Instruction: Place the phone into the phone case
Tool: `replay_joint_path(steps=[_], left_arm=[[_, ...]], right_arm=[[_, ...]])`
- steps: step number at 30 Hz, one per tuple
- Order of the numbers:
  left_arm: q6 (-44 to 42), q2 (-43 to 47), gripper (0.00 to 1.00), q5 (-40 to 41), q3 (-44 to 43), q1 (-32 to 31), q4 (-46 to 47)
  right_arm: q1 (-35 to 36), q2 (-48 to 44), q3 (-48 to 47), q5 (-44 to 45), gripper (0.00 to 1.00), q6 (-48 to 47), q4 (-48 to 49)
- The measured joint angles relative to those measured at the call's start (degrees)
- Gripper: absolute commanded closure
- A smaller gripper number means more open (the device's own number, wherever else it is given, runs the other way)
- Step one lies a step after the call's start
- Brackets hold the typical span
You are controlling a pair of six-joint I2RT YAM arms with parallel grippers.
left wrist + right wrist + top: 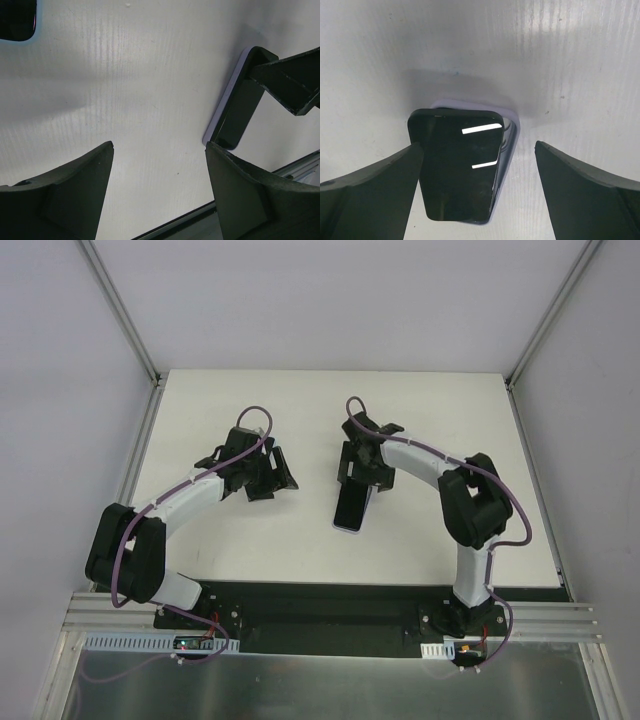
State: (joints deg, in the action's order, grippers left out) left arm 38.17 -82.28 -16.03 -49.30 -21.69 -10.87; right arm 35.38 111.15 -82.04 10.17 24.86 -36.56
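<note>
**White table, phone lying on its lilac case, both hands spread open**

White table (300, 400) with plain grey walls (330, 300) round it, seen from overhead.

Starting on the left: the left hand (268, 478) sits a bit left of the table's middle, pointing toward 3 o'clock. Its own camera shows its two fingers (65, 195) wide apart with only bare table between them, so it's gripping nothing. That same view catches the phone and case edge-on off at about 2 o'clock, well apart from the left hand.

Middle of the table: the phone (350, 508), black and glossy, lies screen up with its long side running roughly 12 to 6. Under it is the case (512, 131), pale lilac, peeking out along the phone's far end and right side. The phone looks slightly skewed on it; can't tell if it's actually seated.

Right side: the right hand (480, 146) hovers over the phone's 12 o'clock end, spread wide. In its wrist view the finger (375, 195) at 9 o'clock is right against the phone's edge, while the other at 3 o'clock stays clear of both phone and case.
</note>
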Motion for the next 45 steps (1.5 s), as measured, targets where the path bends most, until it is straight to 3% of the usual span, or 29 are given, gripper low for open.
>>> replay_joint_path(steps=[45], left_arm=[[-0.04, 0.24, 0.25, -0.07, 1.79, 0.00, 2.10]], right_arm=[[3.93, 1.25, -0.52, 4.31, 0.04, 3.50, -0.96]])
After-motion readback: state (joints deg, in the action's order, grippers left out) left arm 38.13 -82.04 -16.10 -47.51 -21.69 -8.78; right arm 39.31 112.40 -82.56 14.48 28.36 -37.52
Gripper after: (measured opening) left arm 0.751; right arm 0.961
